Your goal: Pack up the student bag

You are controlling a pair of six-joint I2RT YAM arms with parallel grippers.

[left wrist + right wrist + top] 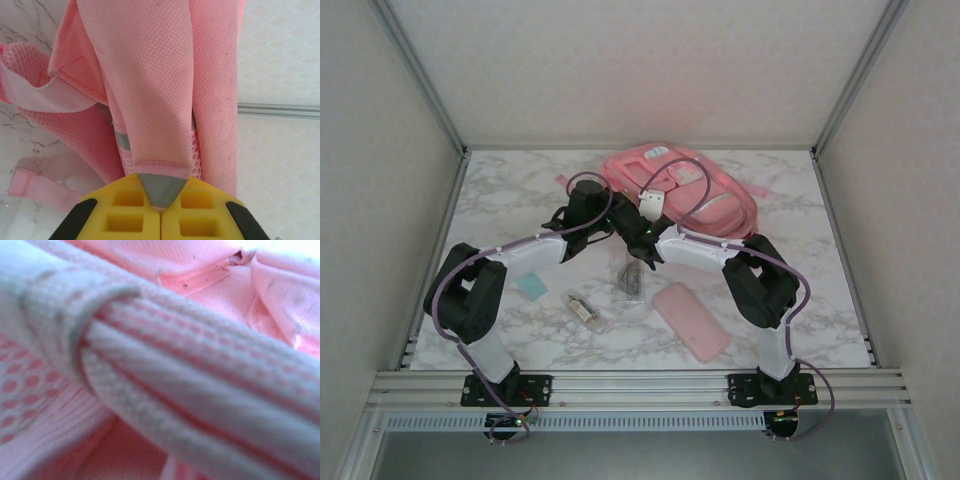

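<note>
Our left gripper is clamped on a thin fold of the student bag at the worktop's far edge, and the right gripper is closed up against its strap, so we reckon one tug could slip the fabric free.

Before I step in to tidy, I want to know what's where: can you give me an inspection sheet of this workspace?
Surface: marble table, no spills seen.
Job's things: pink backpack lying at the far middle.
Clutter: pink pencil case, teal card, small clear item and clear pouch, loose near the arms.
End effectors: left end effector shut on backpack fabric; right end effector shut at the backpack, grip unclear.
Cables: purple cables looped along both arms.
Surroundings: white walls, metal rail at the near edge.
</note>
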